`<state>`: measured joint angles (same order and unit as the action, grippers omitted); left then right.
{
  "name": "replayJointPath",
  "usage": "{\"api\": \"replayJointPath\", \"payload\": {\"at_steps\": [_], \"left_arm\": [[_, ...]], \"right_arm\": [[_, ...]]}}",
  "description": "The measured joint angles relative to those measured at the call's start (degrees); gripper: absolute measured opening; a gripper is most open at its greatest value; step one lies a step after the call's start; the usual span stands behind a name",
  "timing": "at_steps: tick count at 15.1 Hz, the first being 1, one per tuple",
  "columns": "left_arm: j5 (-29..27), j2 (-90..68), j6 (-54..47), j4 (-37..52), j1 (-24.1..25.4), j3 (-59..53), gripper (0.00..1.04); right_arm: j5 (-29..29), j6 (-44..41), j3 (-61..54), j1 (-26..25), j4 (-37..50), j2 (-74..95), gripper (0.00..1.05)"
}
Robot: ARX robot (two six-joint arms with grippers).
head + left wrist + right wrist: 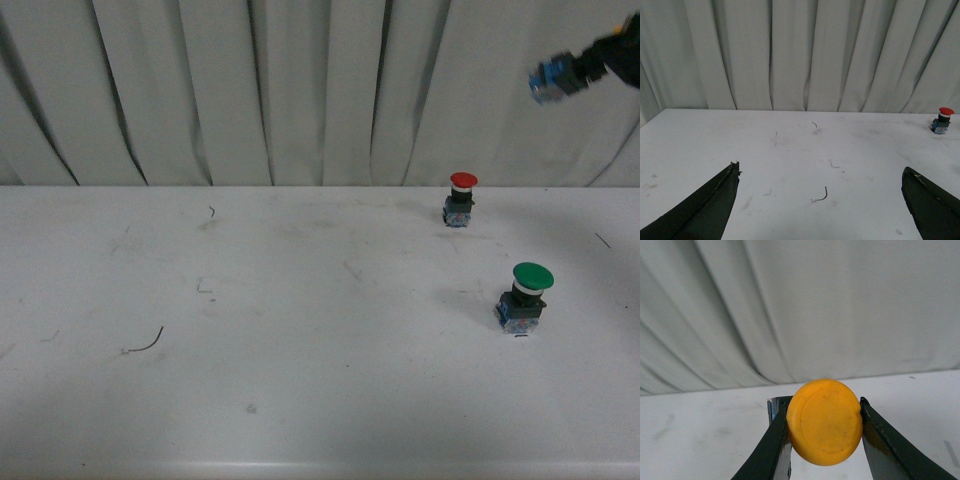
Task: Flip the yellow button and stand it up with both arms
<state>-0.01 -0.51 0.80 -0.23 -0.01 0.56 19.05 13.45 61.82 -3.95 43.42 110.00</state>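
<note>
The yellow button (824, 421) fills the right wrist view, its round yellow-orange cap facing the camera, clamped between the two black fingers (771, 445) of my right gripper (824, 412), which is shut on it. In the front view the same button's blue-grey block (553, 80) hangs high in the air at the upper right, held by the right gripper (590, 68) well above the table. My left gripper (821, 172) is open, its two black fingertips (727, 186) spread wide over the bare white table (790, 150) with nothing between them. The left arm is not in the front view.
A red-capped button (461, 198) stands upright at the table's back right, also visible as the red-capped button (941, 120) in the left wrist view. A larger green-capped button (525, 298) stands nearer, on the right. A white curtain (300, 90) hangs behind the table.
</note>
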Motion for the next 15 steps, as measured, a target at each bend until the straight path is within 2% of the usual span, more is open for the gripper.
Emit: {"api": "replayJointPath", "payload": {"at_steps": [2, 4, 6, 9, 15], "left_arm": [[-0.02, 0.00, 0.00, 0.00, 0.00, 0.00, 0.98], [-0.02, 0.00, 0.02, 0.00, 0.00, 0.00, 0.98], [-0.02, 0.00, 0.02, 0.00, 0.00, 0.00, 0.98], [-0.02, 0.00, 0.02, 0.02, 0.00, 0.00, 0.98], [-0.02, 0.00, 0.00, 0.02, 0.00, 0.00, 0.98]], "right_arm": [[-3.93, -7.78, 3.78, -2.10, -6.49, 3.69, 0.35], [-5.64, -10.23, 8.20, -1.64, -10.86, 6.40, 0.35], [-7.61, -11.61, 11.93, -0.39, -14.36, 9.40, 0.35], [-13.62, -11.65, 17.49, 2.27, -22.47, 13.84, 0.35], [-21.81, -13.90, 18.84, 6.97, -32.35, 15.30, 0.35]]}}
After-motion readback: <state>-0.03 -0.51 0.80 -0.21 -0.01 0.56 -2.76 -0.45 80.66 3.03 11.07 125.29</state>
